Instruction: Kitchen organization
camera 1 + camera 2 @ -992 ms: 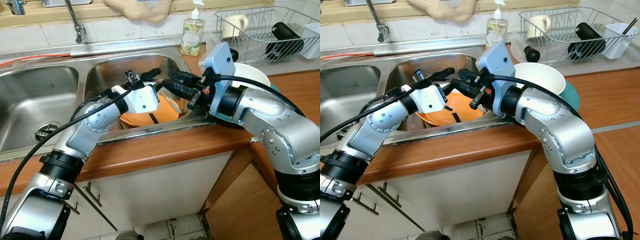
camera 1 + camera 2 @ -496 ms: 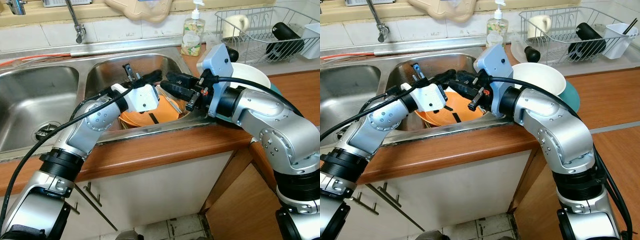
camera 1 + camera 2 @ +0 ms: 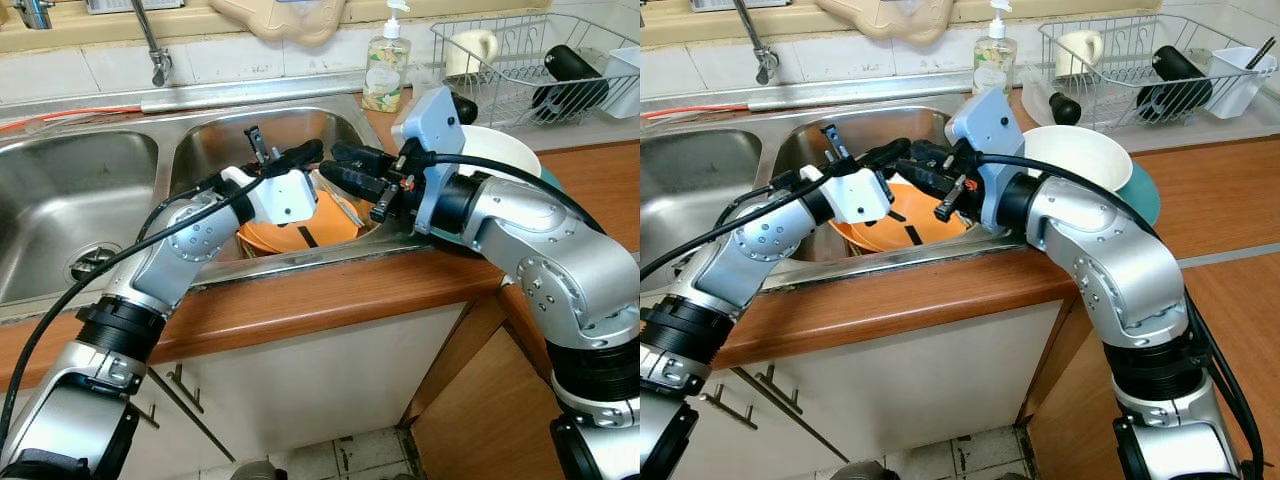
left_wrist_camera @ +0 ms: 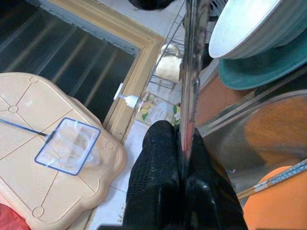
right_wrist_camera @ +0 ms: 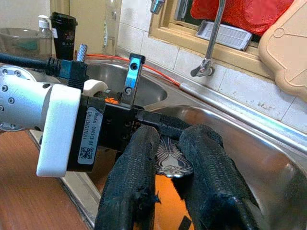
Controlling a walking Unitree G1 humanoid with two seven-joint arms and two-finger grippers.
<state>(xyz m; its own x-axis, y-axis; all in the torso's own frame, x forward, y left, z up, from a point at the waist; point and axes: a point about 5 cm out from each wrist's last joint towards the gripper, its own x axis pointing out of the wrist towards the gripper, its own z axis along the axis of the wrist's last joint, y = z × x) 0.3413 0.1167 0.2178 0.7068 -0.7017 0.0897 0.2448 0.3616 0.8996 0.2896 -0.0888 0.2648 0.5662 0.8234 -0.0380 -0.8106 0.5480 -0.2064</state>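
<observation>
Over sink (image 3: 200, 130), left gripper (image 4: 182, 158) clamped thin metal utensil (image 4: 191, 72). Right wrist view revealed utensil's ornate end (image 5: 171, 158) between right gripper (image 5: 173, 165) fingers; grip unclear. Orange plate (image 3: 300, 232) below.

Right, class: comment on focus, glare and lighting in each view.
Head views: evenly lit and sharp, with soft glare on the steel sink. Left wrist view: the close fingers and metal utensil are blurred, the window behind is dark. Right wrist view: sharp, bright, with a glint on the spoon handle.
</observation>
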